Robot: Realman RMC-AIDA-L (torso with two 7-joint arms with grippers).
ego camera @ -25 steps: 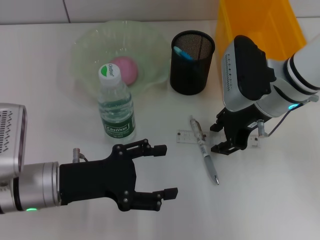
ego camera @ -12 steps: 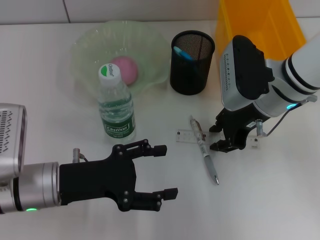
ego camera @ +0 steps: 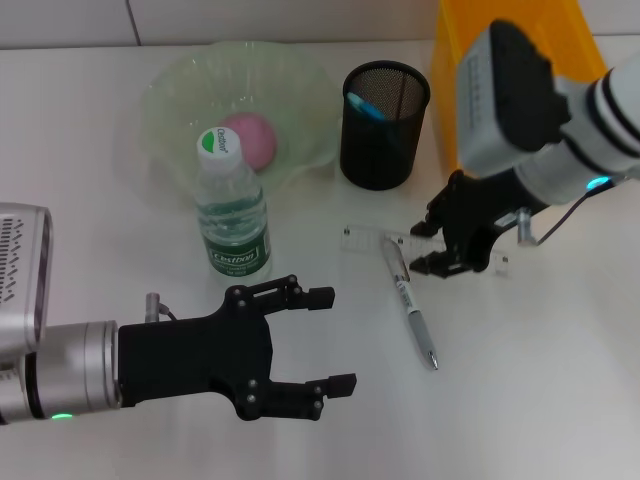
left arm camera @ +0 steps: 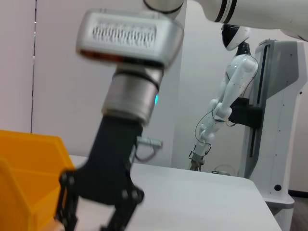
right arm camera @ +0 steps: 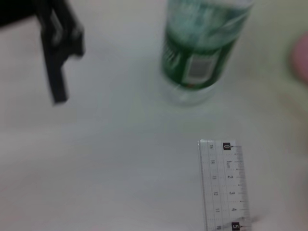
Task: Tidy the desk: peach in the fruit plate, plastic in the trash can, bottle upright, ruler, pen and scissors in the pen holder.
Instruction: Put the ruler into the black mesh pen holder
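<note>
Right pincer (ego camera: 452,250) grips the clear ruler (ego camera: 385,241); its wrist view alone shows the markings. Left pincer (ego camera: 325,340) hovers, spread wide.

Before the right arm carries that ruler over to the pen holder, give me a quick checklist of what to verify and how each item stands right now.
1. Ruler gripped: the right gripper is shut on its middle, and the ruler looks raised over the pen. Ok.
2. Ruler free of the pen: it crosses above the pen's upper end; whether they touch, cannot tell.
3. Pen holder upright with room: standing, one blue item inside, space left. Ok.
4. Path to the holder: bare desk between the ruler and the holder. Ok.
5. Bottle out of the way: upright, off to the left. Ok.
6. Left gripper clear: open, hovering low near the front edge. Ok.
</note>
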